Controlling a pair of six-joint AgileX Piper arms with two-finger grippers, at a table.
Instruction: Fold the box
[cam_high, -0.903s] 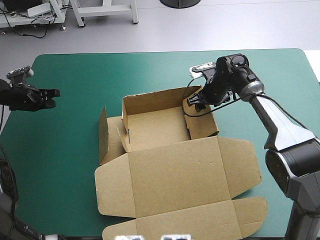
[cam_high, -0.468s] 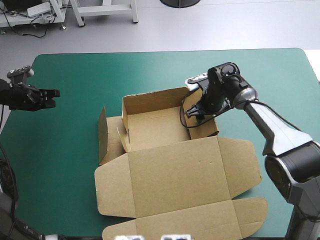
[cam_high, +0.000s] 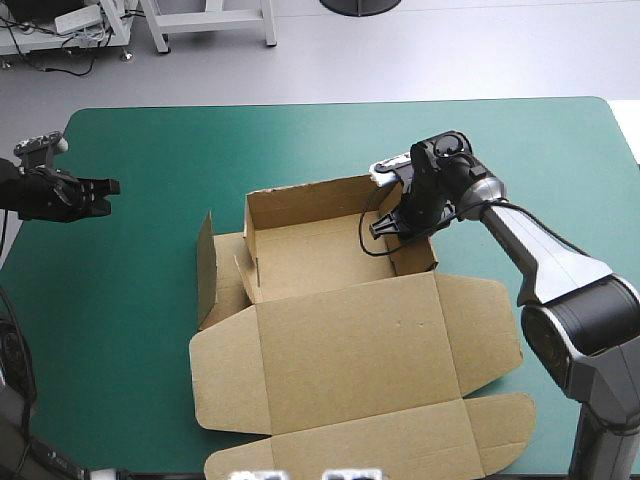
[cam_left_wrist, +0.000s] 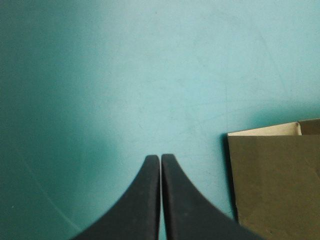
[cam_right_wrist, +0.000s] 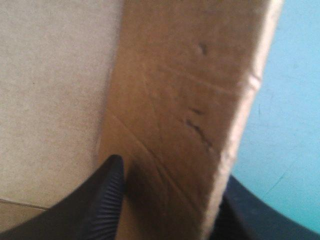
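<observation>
the brown box (cam_high: 345, 345) lies in the middle of the table (cam_high: 150, 140), on the teal-green cover, as an open tray with its walls raised and the wide lid spread flat toward the near edge. one side flap stands upright just beside the tray's left wall. the right gripper (cam_high: 385, 225) is at the tray's right wall, near the far corner, with the arm reaching in from the right side of the table. in the right wrist view the gripper (cam_right_wrist: 170, 172) straddles that wall of the box (cam_right_wrist: 180, 90): one black finger (cam_right_wrist: 100, 200) is pressed to the inner face, the other sits behind the outer edge, and it is still closing on the board with the sheet between the fingers. teal-green cover shows past the wall's outer edge. the left gripper (cam_high: 100, 186) hangs over the left part of the table, well apart from the box. in its own wrist view the left gripper (cam_left_wrist: 160, 162) is clenched on nothing, its two black fingers meeting in a pointed arch over bare cover, with a corner of the box (cam_left_wrist: 275, 185) off to one side.
</observation>
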